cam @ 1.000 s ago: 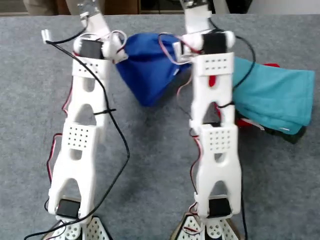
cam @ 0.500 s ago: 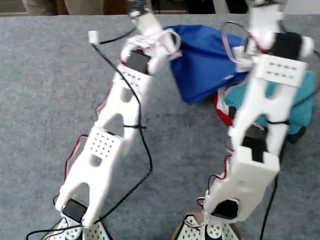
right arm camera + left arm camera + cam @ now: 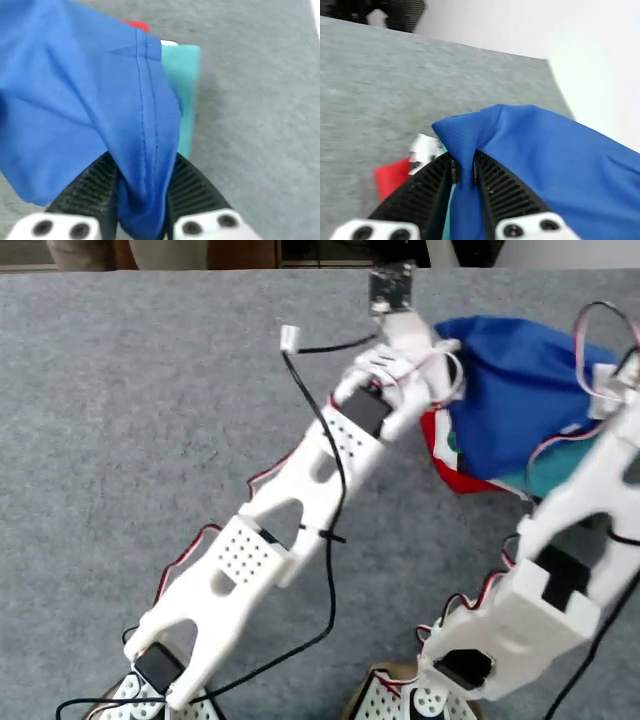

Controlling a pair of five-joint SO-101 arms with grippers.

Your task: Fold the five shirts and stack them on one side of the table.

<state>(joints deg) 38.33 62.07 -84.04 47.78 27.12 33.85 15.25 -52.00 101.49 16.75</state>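
I have the left gripper and the right gripper both pinched tight on the blue shirt, stretched between them over the teal shirt and red shirt. If one side lets go first, I judge the fold could collapse or drag the pile askew. The table is grey and felt-like, with a pale wall beyond it.
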